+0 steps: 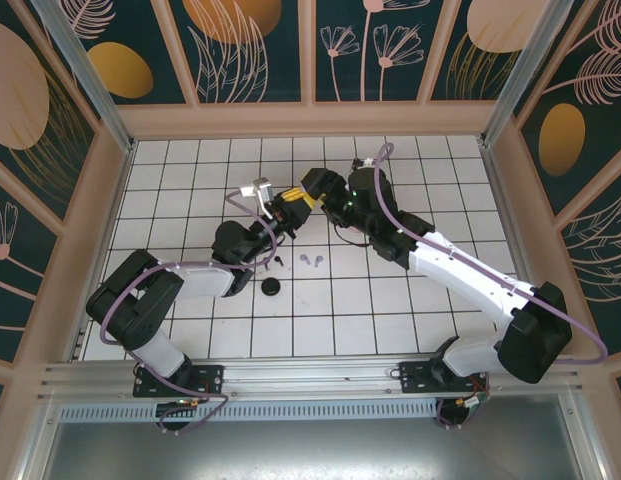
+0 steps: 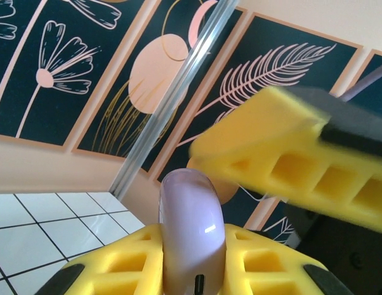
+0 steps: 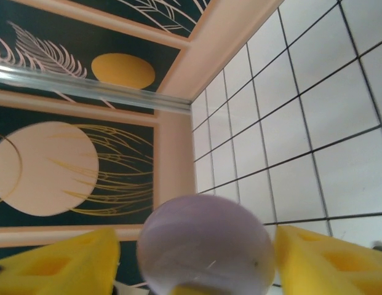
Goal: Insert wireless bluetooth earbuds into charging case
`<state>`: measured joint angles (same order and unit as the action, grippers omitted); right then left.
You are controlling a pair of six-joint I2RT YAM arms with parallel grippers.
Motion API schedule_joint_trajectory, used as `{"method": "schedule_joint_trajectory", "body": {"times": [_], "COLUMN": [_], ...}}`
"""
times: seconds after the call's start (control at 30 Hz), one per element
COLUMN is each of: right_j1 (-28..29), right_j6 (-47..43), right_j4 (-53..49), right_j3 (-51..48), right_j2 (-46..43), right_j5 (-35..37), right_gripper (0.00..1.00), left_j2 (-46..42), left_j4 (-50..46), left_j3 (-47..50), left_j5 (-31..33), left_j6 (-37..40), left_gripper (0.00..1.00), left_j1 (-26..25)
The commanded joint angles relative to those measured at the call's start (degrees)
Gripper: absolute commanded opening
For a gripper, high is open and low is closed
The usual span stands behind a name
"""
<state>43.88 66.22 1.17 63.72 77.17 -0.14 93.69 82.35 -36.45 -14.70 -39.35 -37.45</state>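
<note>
Lilac charging case is clamped by left gripper | right gripper is held apart around it | lilac earbuds are left on tiles at 6 o'clock of the grippers | risk: case is dropped if released early.

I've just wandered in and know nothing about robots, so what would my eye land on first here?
Two arms meet nose to nose over the middle of the white tiled table. There the left gripper clamps a glossy lilac case between bright yellow fingers, and the right gripper stands open on either side of it. On the tiles just below lie two tiny lilac earbuds and a round black case.
</note>
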Motion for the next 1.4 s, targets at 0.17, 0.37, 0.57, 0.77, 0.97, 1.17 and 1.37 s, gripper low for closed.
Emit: {"method": "schedule_joint_trajectory", "body": {"times": [0.17,0.37,0.57,0.77,0.97,1.17,1.37], "right_j1": [-3.7,-7.9,-15.9,-18.2,-18.5,-18.5,-18.5], "right_j6": [-3.0,-10.0,-29.1,-45.3,-53.5,-56.5,-56.5], "right_j4": [0.3,-2.0,-0.2,-0.9,-1.2,-1.5,-1.0], "right_j3": [0.4,-2.7,-7.1,-11.4,-14.9,-16.0,-16.9], "right_j2": [-6.1,-11.2,-14.8,-17.7,-20.0,-20.2,-18.8], "right_j5": [0.2,-1.9,-15.6,-19.2,-19.5,-24.4,-26.4], "right_gripper": [0.88,0.87,0.88,0.88,0.88,0.88,0.87], "left_j2": [-0.4,-2.1,-5.2,-6.8,-6.8,-6.2,-5.9], "left_j4": [-0.5,-5.4,-15.9,-24.9,-29.7,-30.5,-29.7], "left_j3": [-0.7,-1.4,-3.7,-7.2,-9.4,-10.4,-10.6], "left_j5": [0.6,-1.4,-6.5,-13.1,-19.4,-23.5,-25.3], "left_j6": [-0.3,1.9,6.0,9.2,11.1,11.0,10.2], "left_gripper": [0.00,0.00,0.00,0.00,0.00,0.00,0.00], "left_j1": [0.2,0.4,0.9,1.0,1.0,1.1,1.1]}}
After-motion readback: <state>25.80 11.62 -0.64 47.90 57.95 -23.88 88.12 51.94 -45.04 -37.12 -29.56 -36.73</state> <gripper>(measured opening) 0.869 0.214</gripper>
